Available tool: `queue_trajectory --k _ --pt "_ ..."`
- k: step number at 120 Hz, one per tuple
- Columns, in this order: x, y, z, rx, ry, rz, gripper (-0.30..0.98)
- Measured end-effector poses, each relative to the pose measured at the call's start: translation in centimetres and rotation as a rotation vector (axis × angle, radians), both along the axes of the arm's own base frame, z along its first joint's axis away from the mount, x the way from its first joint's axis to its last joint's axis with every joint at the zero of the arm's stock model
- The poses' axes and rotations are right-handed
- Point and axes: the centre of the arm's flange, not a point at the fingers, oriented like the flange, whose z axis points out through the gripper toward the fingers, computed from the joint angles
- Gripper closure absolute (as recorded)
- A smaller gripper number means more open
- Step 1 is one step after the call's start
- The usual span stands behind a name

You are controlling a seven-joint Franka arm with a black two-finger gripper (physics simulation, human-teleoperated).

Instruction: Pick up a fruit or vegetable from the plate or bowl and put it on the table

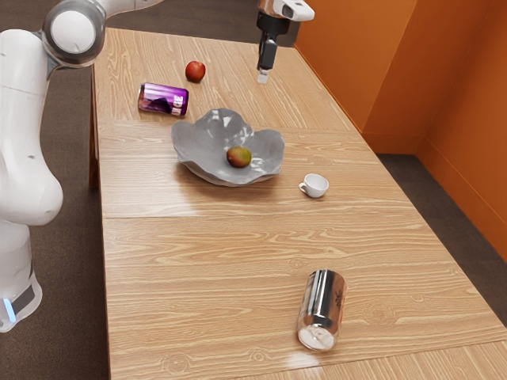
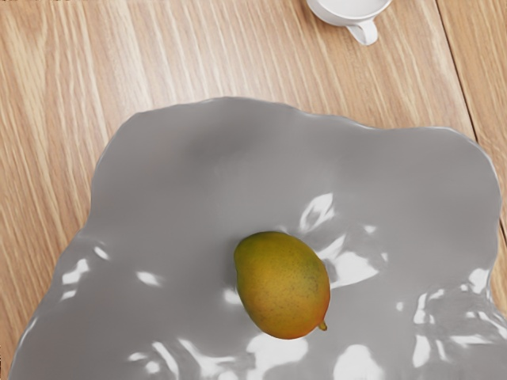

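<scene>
No text is reading clearly. In the upper left of the exterior view, a purple can [image 1: 158,98] is bearing white lettering [image 1: 178,103], apparently a short word, too small to confirm. In the lower part, right of centre, a silver can [image 1: 321,305] is carrying a dark, illegible marking [image 1: 339,297] along its side.
</scene>
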Motion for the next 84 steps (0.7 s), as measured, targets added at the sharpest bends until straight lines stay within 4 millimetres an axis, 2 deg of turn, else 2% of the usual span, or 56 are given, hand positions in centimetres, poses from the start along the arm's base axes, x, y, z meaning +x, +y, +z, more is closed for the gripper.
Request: queue_trajectory --k 48,62,70,77,84 --pt "0.0 0.1 -0.1 -0.003 -0.003 -0.025 0.00" --pt "0.2 -0.4 0.2 0.005 -0.008 -0.036 0.00" --pt "0.0 -1.9 2.0 0.034 -0.041 -0.050 0.00" --pt "0.9 -4.5 3.2 0.078 -0.070 -0.089 0.00" --pt "1.6 -5.8 4.1 0.110 -0.098 -0.110 0.00"
